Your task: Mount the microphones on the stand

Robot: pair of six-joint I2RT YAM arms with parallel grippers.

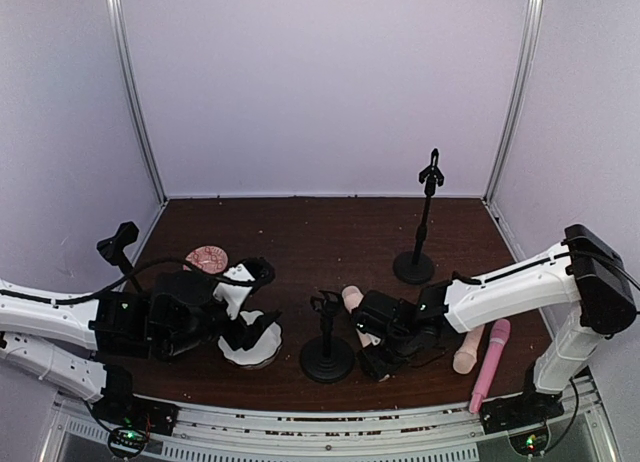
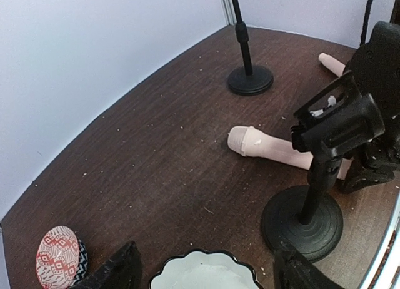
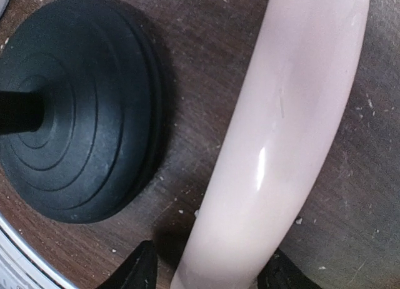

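Observation:
A cream microphone (image 3: 287,114) lies on the brown table beside the short black stand (image 1: 327,350); its head shows in the top view (image 1: 352,298) and in the left wrist view (image 2: 262,145). My right gripper (image 3: 209,276) is open, low over the table, a finger on each side of this microphone's handle. A second cream microphone (image 1: 468,350) and the pink microphone (image 1: 490,364) lie at the front right. A tall stand (image 1: 418,252) stands behind. My left gripper (image 2: 206,273) is open, its fingers high above a white bowl (image 2: 187,279).
A red-patterned egg-shaped piece (image 1: 207,258) lies at the left, also in the left wrist view (image 2: 59,258). A black clip on a rod (image 1: 118,242) rises behind the left arm. The short stand's base (image 3: 75,107) is close to my right gripper. White walls enclose the table.

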